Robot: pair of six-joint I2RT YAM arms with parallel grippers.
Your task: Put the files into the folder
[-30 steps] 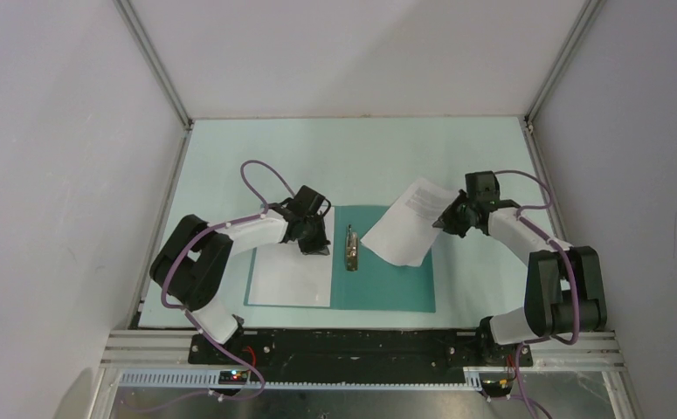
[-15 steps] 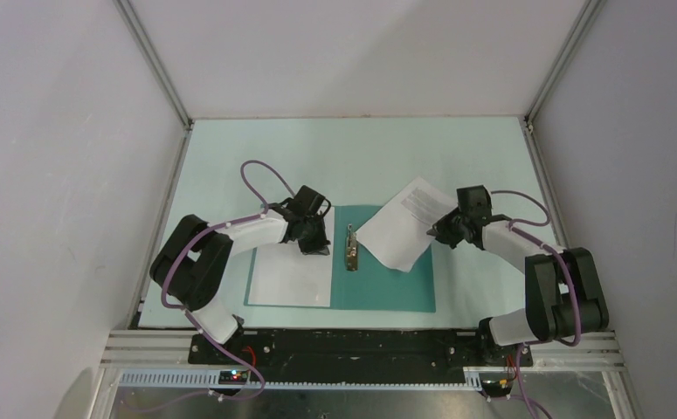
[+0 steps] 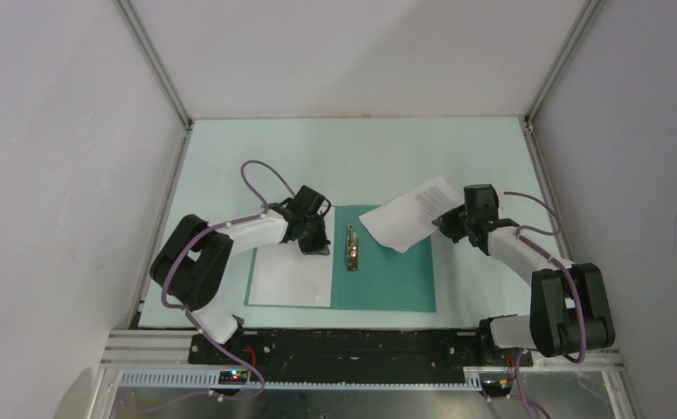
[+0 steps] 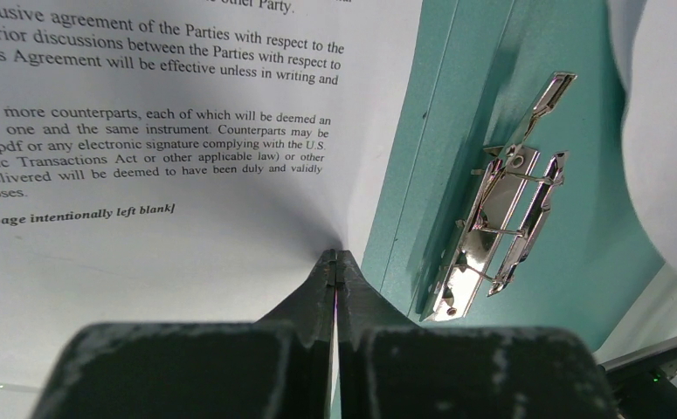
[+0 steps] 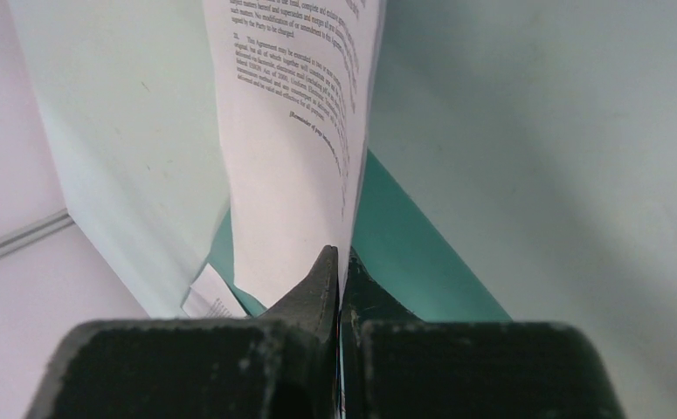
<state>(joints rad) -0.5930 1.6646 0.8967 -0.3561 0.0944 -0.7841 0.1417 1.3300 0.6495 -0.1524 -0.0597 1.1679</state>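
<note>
The teal folder (image 3: 387, 279) lies open on the table, its metal clip (image 3: 350, 247) near the spine. One white printed file sheet (image 3: 289, 278) covers the folder's left half. My left gripper (image 3: 317, 244) is shut and rests on that sheet near the middle of its right edge; in the left wrist view the paper (image 4: 142, 131) lies flat under the closed tips (image 4: 335, 256), beside the clip (image 4: 500, 227) and folder (image 4: 527, 52). My right gripper (image 3: 442, 224) is shut on the edge of the second sheet (image 3: 404, 218), held above the folder's far right corner. In the right wrist view this sheet (image 5: 291, 131) rises from the gripper (image 5: 339, 253) over the folder (image 5: 404, 236).
A pale green mat (image 3: 256, 157) covers the table, enclosed by white walls and aluminium frame posts (image 3: 155, 65). The arms' black base rail (image 3: 361, 349) runs along the near edge.
The right arm has turned and shifted its sheet, which now lies flatter and farther back over the folder's far right corner. The left arm and its sheet have not moved.
</note>
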